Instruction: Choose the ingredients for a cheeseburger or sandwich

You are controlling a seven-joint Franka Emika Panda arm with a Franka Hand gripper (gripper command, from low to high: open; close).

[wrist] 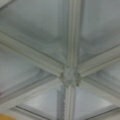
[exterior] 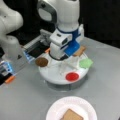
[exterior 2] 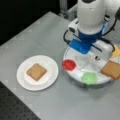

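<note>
Tan toast square (exterior 2: 36,71) lies flat on the white plate (exterior 2: 22,80), corners toward the plate's rim, partly cut off in a front view (exterior: 72,115). Second toast (exterior 2: 112,69), patty (exterior: 41,61), leaf (exterior 2: 89,77) and red disc (exterior 2: 69,64) sit on the divided tray (exterior: 56,77). Gripper (exterior: 65,58) hovers over its hub (wrist: 70,75); its fingers are hidden

White arm (exterior: 65,22) upright, wrist pointing straight down, gripper (exterior 2: 86,55) low.

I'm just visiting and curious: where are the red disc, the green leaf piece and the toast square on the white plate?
red disc (exterior: 72,76), front view, its middle.
green leaf piece (exterior: 85,62), front view, its middle.
tan toast square (exterior 2: 36,71), front view, its middle, on the plate.
</note>
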